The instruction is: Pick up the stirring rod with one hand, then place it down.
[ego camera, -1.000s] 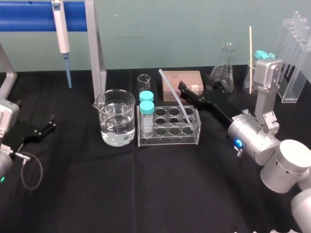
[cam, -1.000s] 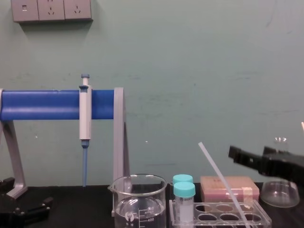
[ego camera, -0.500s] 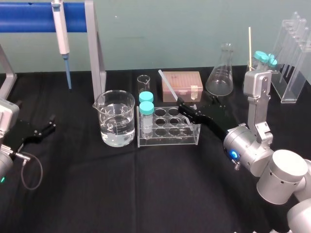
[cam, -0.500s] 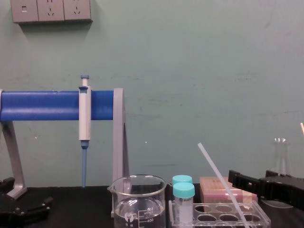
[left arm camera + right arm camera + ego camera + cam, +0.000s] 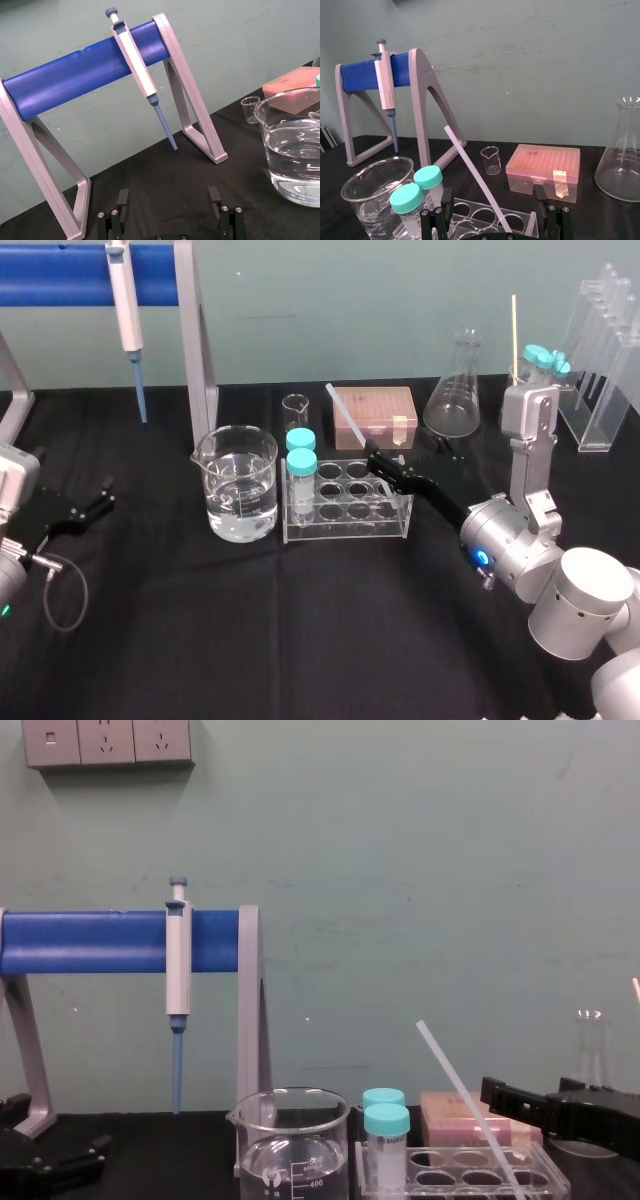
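Observation:
The stirring rod (image 5: 352,428) is a thin translucent stick leaning up and to the left out of a clear tube rack (image 5: 345,512). My right gripper (image 5: 383,465) reaches in from the right at the rack's far right corner, close to the rod's lower half. In the right wrist view the rod (image 5: 476,172) runs up between the two fingers of the right gripper (image 5: 492,200), which stand wide open and touch nothing. In the chest view the right gripper (image 5: 515,1098) is level with the rod (image 5: 462,1085), just to its right. My left gripper (image 5: 98,498) rests open at the table's left.
A beaker of water (image 5: 238,483) stands left of the rack, which holds two teal-capped tubes (image 5: 301,468). Behind are a small beaker (image 5: 296,408), a pink box (image 5: 375,415) and a flask (image 5: 455,390). A pipette (image 5: 128,300) hangs on a blue stand at the back left.
A second ago the right gripper was higher, over the pink box; it has come down and nearer to the rack by the rod, then held still. Left arm unchanged.

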You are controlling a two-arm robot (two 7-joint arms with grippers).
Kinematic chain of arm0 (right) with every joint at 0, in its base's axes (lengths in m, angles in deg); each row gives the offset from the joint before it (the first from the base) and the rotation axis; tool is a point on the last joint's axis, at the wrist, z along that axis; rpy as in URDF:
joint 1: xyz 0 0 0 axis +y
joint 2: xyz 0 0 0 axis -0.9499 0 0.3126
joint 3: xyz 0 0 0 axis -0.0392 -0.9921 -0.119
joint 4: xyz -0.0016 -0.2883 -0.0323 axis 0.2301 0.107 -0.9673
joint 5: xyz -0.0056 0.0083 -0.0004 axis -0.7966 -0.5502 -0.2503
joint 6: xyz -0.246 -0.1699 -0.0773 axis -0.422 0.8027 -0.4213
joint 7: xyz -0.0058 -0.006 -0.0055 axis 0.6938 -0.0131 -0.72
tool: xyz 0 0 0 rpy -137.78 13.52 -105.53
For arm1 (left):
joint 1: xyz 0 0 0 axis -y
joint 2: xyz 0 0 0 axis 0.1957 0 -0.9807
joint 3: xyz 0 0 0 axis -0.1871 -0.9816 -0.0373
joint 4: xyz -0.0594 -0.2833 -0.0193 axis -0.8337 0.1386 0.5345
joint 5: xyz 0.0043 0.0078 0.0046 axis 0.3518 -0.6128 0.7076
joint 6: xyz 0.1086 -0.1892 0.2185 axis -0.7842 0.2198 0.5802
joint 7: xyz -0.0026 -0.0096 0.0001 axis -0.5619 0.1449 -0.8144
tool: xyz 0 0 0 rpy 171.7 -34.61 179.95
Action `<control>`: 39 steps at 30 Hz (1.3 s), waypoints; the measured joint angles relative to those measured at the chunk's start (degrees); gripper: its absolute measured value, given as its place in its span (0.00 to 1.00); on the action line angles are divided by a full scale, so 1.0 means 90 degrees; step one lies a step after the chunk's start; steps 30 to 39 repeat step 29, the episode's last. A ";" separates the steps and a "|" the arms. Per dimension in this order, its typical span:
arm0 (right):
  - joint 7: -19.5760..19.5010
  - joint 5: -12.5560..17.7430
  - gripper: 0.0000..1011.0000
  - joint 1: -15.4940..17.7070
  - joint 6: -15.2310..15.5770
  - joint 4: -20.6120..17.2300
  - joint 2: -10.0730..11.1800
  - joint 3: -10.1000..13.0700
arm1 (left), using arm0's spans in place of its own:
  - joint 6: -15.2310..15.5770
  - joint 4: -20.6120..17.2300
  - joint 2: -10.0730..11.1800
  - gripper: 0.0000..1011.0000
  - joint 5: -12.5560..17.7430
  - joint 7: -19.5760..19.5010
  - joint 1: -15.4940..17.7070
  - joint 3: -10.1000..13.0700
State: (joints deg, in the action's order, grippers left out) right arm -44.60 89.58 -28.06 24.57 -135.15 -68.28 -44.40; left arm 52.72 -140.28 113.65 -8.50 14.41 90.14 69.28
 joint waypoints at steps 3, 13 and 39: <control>0.0000 0.0001 0.99 -0.0001 -0.0001 0.0002 0.0001 0.0000 | 0.0000 0.0000 0.0000 0.99 0.0000 0.0000 0.0000 0.0000; 0.0001 0.0005 0.99 -0.0007 -0.0008 0.0007 0.0001 0.0000 | 0.0000 0.0000 0.0000 0.99 0.0000 0.0000 0.0000 0.0000; 0.0004 0.0011 0.99 -0.0007 -0.0010 0.0008 0.0001 0.0000 | 0.0000 0.0000 0.0000 0.99 0.0000 0.0000 0.0000 0.0000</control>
